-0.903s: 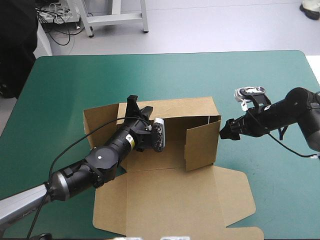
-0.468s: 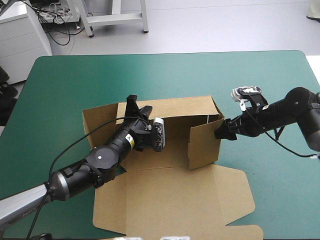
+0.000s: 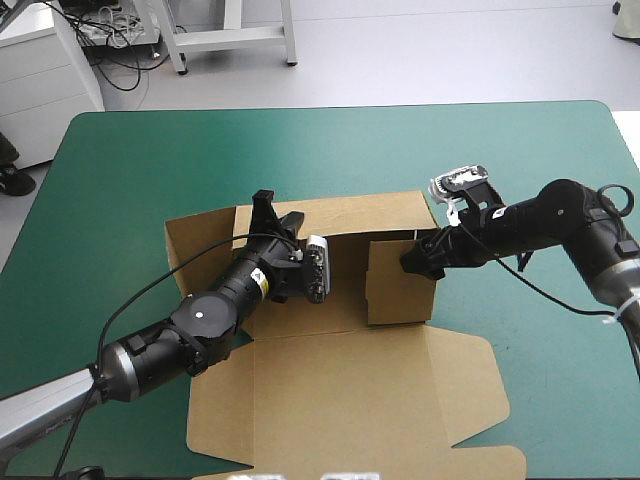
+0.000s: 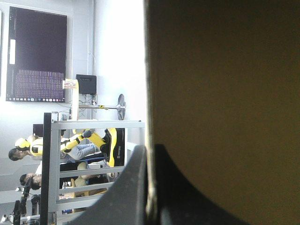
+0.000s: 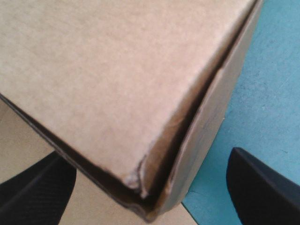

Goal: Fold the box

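Clamping the box (image 3: 340, 400) by its raised back wall (image 3: 350, 215), the left hand (image 3: 278, 212) is nearly shut. The right hand (image 3: 418, 258), fingers (image 5: 33, 192) spread, straddles the right wall (image 3: 400, 290) edge.

Your left arm (image 3: 215, 310): black cylinders, yellow label (image 3: 258, 283), round grey cap (image 3: 203, 314), silver link (image 3: 45, 408) toward base. Your right arm (image 3: 560, 212): black rounded joints, grey end link (image 3: 612, 272). Fingers (image 5: 262, 185) black, fin-curved

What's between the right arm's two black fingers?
A raised corner of the brown cardboard box sits between the fingers of the open right gripper, shown in the right wrist view.
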Robot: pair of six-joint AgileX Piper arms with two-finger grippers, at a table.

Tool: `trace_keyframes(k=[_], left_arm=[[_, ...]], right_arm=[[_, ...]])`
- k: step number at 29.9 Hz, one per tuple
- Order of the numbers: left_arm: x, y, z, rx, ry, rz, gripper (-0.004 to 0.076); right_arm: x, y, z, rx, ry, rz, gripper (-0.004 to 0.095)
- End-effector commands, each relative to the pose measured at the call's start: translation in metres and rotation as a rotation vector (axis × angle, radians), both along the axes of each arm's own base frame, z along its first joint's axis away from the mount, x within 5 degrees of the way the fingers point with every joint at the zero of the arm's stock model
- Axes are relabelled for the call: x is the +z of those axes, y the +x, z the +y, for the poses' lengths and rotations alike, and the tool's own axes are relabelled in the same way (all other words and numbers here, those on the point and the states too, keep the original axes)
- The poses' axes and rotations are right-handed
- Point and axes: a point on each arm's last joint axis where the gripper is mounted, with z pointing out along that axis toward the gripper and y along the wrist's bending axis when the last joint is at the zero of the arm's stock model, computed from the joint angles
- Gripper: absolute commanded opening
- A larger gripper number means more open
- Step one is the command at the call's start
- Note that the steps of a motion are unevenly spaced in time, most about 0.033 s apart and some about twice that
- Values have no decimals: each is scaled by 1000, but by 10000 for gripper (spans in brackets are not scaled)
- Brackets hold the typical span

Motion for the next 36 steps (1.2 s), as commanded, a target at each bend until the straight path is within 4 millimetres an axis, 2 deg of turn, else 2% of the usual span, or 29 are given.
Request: trace_keyframes(k=[1,9,13,18,22,31,32,36], left_arm=[[18,-5,0,-28,-54,-36,-32],[11,-9,-2,-60,-43,-16,-32],[-1,-10,1,-52,-10,3,-32],[-1,-10,2,-47,-1,-2,-32],[-1,-10,2,-49,-1,-1,-32],[-1,-10,2,-48,-4,0,-32],[-1,-10,2,-48,-3,-1,-32],[4,-10,-1,-66,-19,-8,-27]], right_arm=[[20,-3,2,19,20,-123,782],[15,-6,13,85,-107,-183,778],[14,-6,16,83,-163,-205,717],[15,-6,18,79,-137,-202,606],[15,-7,20,80,-122,-196,480],[14,-11,23,118,-109,-162,10],[14,-11,23,124,-107,-165,-22],[17,-6,22,61,-92,-198,-19]])
